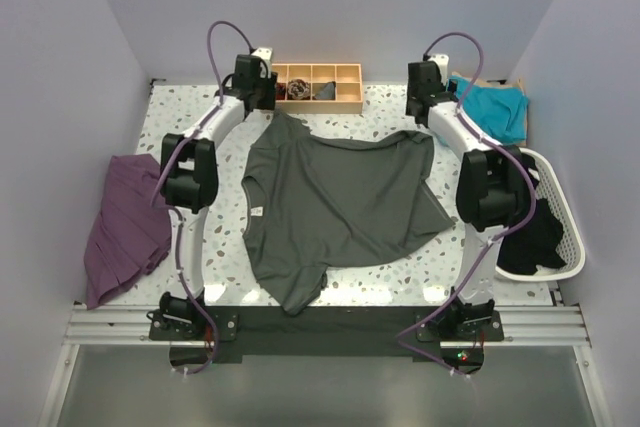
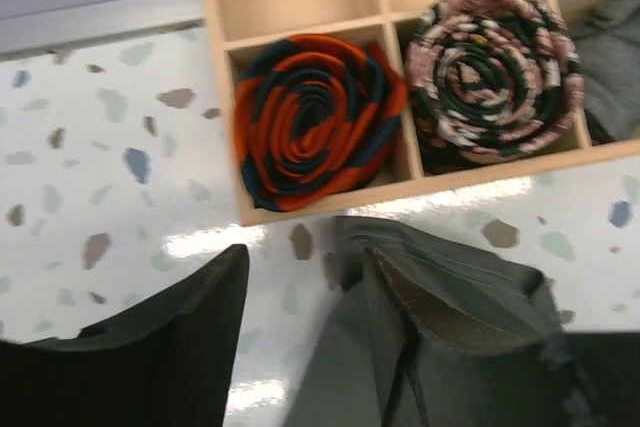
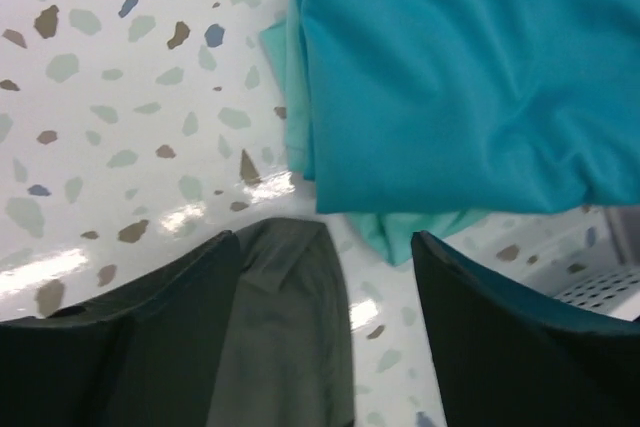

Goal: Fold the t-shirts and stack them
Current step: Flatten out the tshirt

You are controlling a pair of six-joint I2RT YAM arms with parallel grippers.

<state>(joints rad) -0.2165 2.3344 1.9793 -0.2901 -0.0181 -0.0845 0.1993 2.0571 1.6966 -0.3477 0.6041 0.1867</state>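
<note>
Lying spread across the middle of the speckled table point(image 1: 400, 279), the charcoal t-shirt point(image 1: 340, 202) is reaching with its far edge toward both grippers. The left gripper point(image 2: 410, 312) is hovering at the shirt's far left corner, just in front of the wooden tray point(image 2: 320, 209). Its fingers are standing wide apart with a rumpled fold of grey cloth between them, and that fold is lying partly behind the right finger. An orange-and-navy roll point(image 2: 315, 122) and a pink patterned roll point(image 2: 495, 72) are filling the two nearest compartments. The right gripper point(image 3: 325, 247) is hanging over the shirt's far right corner, jaws also spread wide, with a grey strip of fabric lying loose between them. The teal t-shirt point(image 3: 460, 77) is resting just beyond it, in the table's far right corner. A purple cloth point(image 1: 125, 222) is draping over the left edge, and a white basket point(image 1: 540, 269) holding black fabric is sitting at the right.
</note>
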